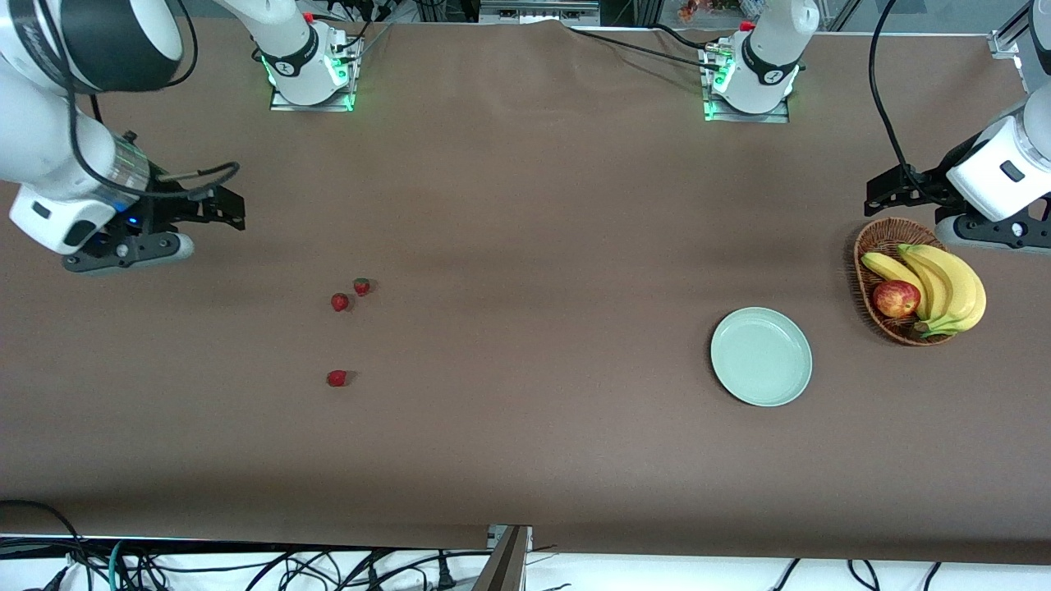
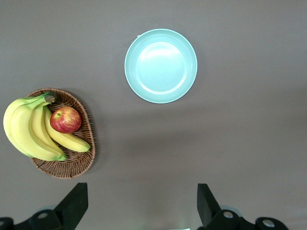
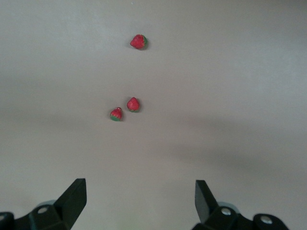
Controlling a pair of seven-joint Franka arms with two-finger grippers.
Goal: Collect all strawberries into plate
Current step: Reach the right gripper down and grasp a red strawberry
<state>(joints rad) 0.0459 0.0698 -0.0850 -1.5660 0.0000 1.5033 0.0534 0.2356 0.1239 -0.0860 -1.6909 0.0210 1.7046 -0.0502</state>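
Note:
Three strawberries lie on the brown table toward the right arm's end: two close together [image 1: 361,286] [image 1: 340,302] and one alone [image 1: 337,378] nearer the front camera. The right wrist view shows the pair [image 3: 116,114] [image 3: 133,104] and the lone one [image 3: 138,41]. The pale mint-green plate [image 1: 761,356] is bare and lies toward the left arm's end; it also shows in the left wrist view [image 2: 160,65]. My right gripper [image 1: 223,207] [image 3: 139,191] is open and empty, up over the table beside the strawberries. My left gripper [image 1: 883,193] [image 2: 142,194] is open and empty, over the table beside the basket.
A brown wicker basket [image 1: 872,246] [image 2: 76,165] with bananas [image 1: 944,283] and a red-yellow apple [image 1: 896,298] stands beside the plate at the left arm's end. Cables hang past the table's front edge.

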